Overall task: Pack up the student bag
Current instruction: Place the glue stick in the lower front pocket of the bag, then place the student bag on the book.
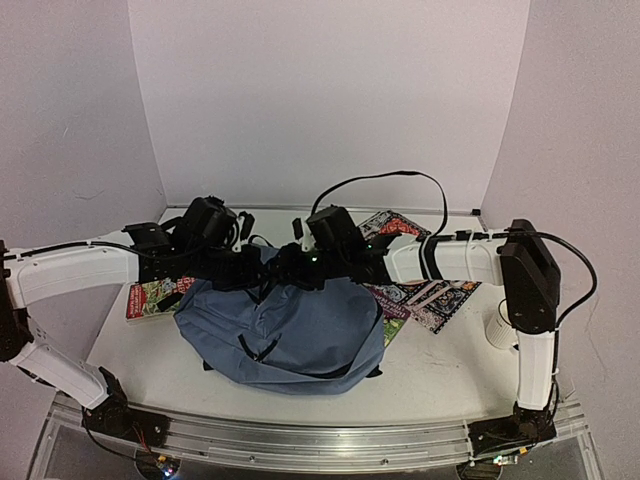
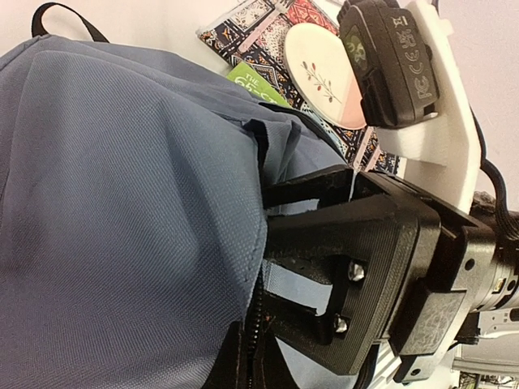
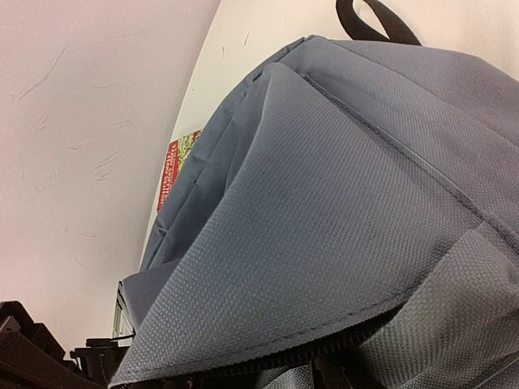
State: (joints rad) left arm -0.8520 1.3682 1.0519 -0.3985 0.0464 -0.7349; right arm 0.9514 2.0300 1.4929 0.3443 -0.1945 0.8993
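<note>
The student bag (image 1: 285,335), grey-blue with black zips, lies in the middle of the table, its black handle (image 3: 375,19) at the far end. Both grippers meet at its open top edge. My left gripper (image 1: 243,268) is shut, its black fingertips (image 2: 231,366) pinching the fabric beside the zip teeth. My right gripper (image 1: 300,268) faces it. In the left wrist view its jaws (image 2: 272,279) stand apart with a strip of bag fabric (image 2: 304,290) loose between them. In the right wrist view the bag (image 3: 340,203) fills much of the frame and hides those fingers.
A red and green book (image 1: 150,297) lies left of the bag. Patterned books (image 1: 432,300) and a green one (image 1: 392,327) lie to its right, and another (image 1: 392,225) lies behind. A white cup (image 1: 497,325) stands at the right edge. White walls close in on three sides.
</note>
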